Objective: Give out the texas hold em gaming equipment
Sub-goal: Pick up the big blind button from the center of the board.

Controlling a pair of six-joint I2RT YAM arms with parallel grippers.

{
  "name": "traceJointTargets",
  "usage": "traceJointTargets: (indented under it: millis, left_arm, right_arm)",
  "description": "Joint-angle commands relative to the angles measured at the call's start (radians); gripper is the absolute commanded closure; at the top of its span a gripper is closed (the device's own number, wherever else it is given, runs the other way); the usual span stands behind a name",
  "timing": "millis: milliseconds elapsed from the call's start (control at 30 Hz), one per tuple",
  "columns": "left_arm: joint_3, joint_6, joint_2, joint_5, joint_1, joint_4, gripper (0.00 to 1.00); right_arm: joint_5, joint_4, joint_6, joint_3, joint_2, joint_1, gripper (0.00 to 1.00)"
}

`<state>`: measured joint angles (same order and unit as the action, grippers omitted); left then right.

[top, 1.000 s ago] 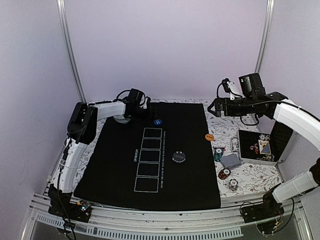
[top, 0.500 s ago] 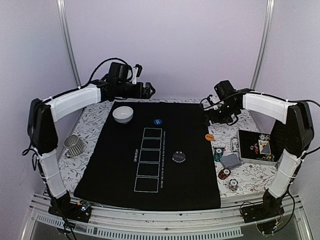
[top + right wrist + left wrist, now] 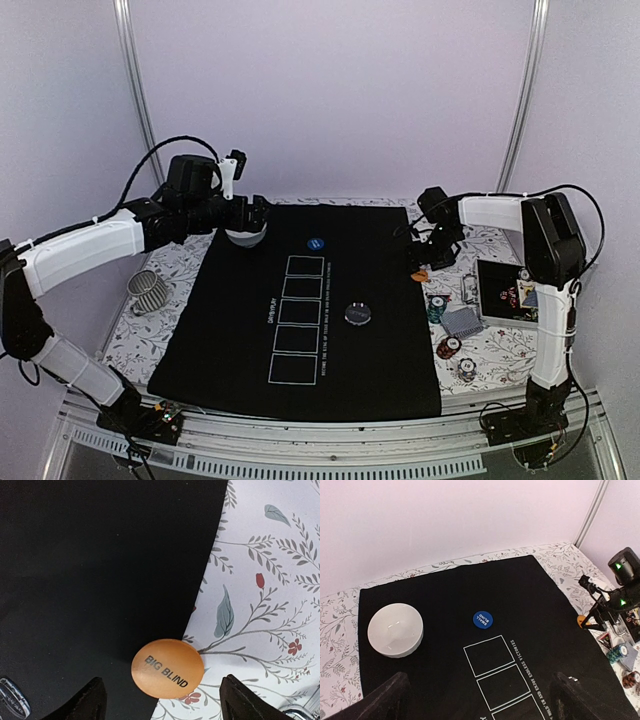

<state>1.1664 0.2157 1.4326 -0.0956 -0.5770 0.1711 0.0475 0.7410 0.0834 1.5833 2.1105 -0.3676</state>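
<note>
— Floral-cloth worktop [image 3: 270, 580], black mat [image 3: 445, 590] laid over it. Orange disc?

— The orange disc [image 3: 168, 668], marked BIG BLIND, lies across the mat's right edge. My right hand [image 3: 161, 680] hangs low over it, fingers apart on either side, not touching.

— Left side?

— My left hand [image 3: 480, 675] is above the mat's far end, fingers wide apart, holding nothing. The blue disc [image 3: 481, 619] sits on the mat near the white bowl [image 3: 395, 630].
</note>
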Motion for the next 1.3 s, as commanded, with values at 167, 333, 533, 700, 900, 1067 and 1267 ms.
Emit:
traceJointTargets:
  millis: [167, 333, 533, 700, 900, 1067, 1267]
  left_arm:
    - [-0.032, -0.004, -0.022, -0.003, -0.004, -0.039, 0.02]
    - [-0.028, -0.003, -0.008, 0.006, -0.004, -0.04, 0.02]
    - [-0.03, 0.001, -0.006, 0.007, -0.004, -0.043, 0.02]
    - [-0.035, 0.004, -0.002, 0.008, -0.004, -0.042, 0.02]
    - [-0.038, 0.01, 0.005, 0.015, -0.003, -0.047, 0.02]
    - [-0.042, 0.011, 0.006, 0.016, -0.004, -0.049, 0.02]
    - [-0.048, 0.005, 0.006, 0.01, -0.004, -0.05, 0.02]
  right_arm:
    - [-0.002, 0.065, 0.007, 0.038, 0.089, 0.01, 0.22]
    - [-0.038, 0.063, 0.011, 0.026, 0.096, 0.006, 0.29]
    - [-0.11, 0.084, 0.015, 0.026, 0.123, -0.009, 0.38]
    - [-0.115, 0.077, 0.017, 0.027, 0.127, -0.009, 0.39]
    - [-0.107, 0.082, 0.005, 0.06, 0.142, -0.046, 0.38]
    - [-0.072, 0.074, -0.004, 0.065, 0.133, -0.054, 0.34]
    - [-0.099, 0.086, -0.003, 0.076, 0.148, -0.053, 0.4]
